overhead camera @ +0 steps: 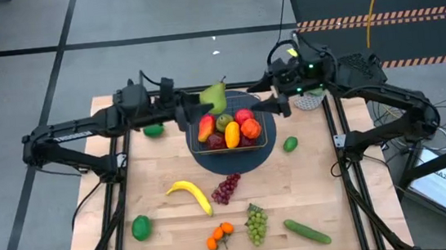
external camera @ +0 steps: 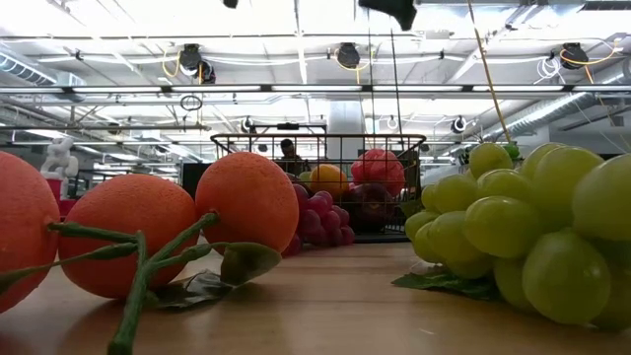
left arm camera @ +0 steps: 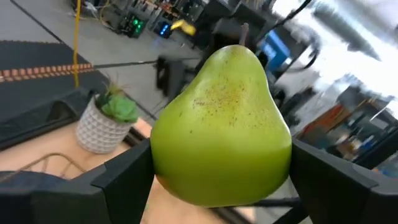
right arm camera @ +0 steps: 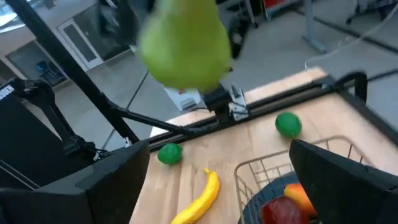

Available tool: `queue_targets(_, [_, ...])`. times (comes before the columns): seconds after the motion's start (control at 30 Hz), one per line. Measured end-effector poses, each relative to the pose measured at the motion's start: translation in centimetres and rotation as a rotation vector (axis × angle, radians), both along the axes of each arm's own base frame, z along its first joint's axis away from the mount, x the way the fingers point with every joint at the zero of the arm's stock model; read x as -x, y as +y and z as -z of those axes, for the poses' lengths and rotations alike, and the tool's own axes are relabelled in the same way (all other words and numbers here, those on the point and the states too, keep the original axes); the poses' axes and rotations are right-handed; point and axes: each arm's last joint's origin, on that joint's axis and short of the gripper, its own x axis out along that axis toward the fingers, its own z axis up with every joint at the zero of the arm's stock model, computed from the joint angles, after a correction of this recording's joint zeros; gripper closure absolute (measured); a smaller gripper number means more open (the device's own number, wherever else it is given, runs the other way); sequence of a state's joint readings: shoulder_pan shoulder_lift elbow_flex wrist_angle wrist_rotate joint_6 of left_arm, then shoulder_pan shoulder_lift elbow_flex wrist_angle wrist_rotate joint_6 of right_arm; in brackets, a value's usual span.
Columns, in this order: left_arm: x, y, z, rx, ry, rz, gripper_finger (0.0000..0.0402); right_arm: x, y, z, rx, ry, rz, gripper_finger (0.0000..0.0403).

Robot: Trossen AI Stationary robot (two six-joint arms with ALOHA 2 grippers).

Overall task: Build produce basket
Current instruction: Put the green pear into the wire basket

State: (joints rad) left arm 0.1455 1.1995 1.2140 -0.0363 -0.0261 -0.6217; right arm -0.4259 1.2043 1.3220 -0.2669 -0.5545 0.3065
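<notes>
Left gripper (overhead camera: 204,104) closed on a green pear (overhead camera: 217,98), held in the air at the far edge of the basket (overhead camera: 195,146). Pear (left arm camera: 222,127) clamped between both dark fingers (left arm camera: 124,177): glossy yellow-green skin, fine brown speckling on the upper half, short dark stem at the top. Same pear (right arm camera: 181,45) seen blurred from the right wrist camera, well above the table.

Right gripper (overhead camera: 282,103) beside the far right corner of the basket, fingers spread wide, nothing between them.

Basket: dark wire mesh with thin brass-coloured rim, seated on a round dark mat (overhead camera: 235,162) at mid table toward the far side. Contents: mango (overhead camera: 205,128) in red-orange, a green-and-red fruit (overhead camera: 223,122), a red apple (overhead camera: 249,127), an orange-yellow pepper (overhead camera: 232,134), dark red pieces underneath. From table height, basket wall (external camera: 246,150) upright and open-gridded, red and orange fruit showing through.

Loose produce on the wooden table (overhead camera: 155,189):
- banana (overhead camera: 191,194), yellow, curved, near side of the mat
- purple grapes (overhead camera: 227,188), just beside the mat's near edge
- green grapes (overhead camera: 255,224)
- oranges (overhead camera: 220,236) on a leafy stem
- cucumber (overhead camera: 307,231), near right
- limes: one near left (overhead camera: 141,227), one under the left arm (overhead camera: 154,130), one right of the mat (overhead camera: 290,143)

Potted plant (left arm camera: 109,121) in a white patterned pot at the far right of the table.
</notes>
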Motion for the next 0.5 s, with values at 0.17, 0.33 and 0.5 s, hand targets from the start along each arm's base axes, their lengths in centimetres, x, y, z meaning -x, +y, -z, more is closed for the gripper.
queue_targets(0.17, [-1.4, 0.3, 1.9, -0.033, 0.129, 0.002, 0.0066, 1.4, 0.6, -1.0, 0.023, -0.035, -0.001, 0.0023])
queue_targets(0.33, [-3.0, 1.3, 4.9, 0.014, 0.304, -0.021, 0.0066, 2.8, 1.2, -1.2, 0.028, -0.003, -0.001, 0.0023])
queue_targets(0.5, [-4.5, 2.6, 8.3, 0.020, 0.498, -0.041, 0.0066, 3.7, 1.6, -0.7, 0.009, 0.078, 0.020, 0.0023])
